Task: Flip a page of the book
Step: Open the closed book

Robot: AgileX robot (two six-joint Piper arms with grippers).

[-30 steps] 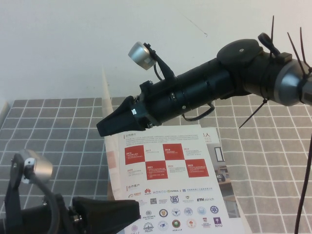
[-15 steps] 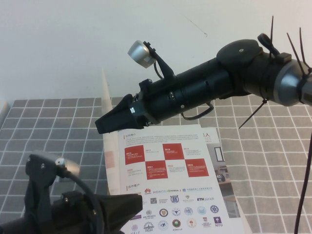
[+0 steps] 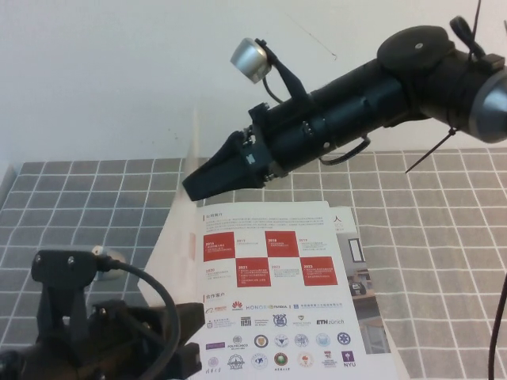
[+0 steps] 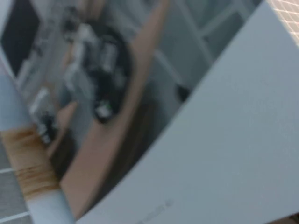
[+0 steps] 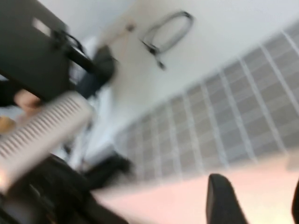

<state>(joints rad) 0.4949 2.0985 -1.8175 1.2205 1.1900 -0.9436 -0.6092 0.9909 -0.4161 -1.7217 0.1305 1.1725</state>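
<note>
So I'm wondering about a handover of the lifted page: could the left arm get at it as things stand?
Probably yes. The left gripper sits low at the near edge, just beside the page, which stands raised off the book. The right gripper hangs open above, seemingly clear of the path.

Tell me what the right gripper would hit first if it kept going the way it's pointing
Probably the lifted page. The right gripper, fingers open, points down toward the robot's left, just beside the upper part of that raised white leaf, over the book. The left gripper sits lower, nearer the camera. Depth is unclear.
</note>
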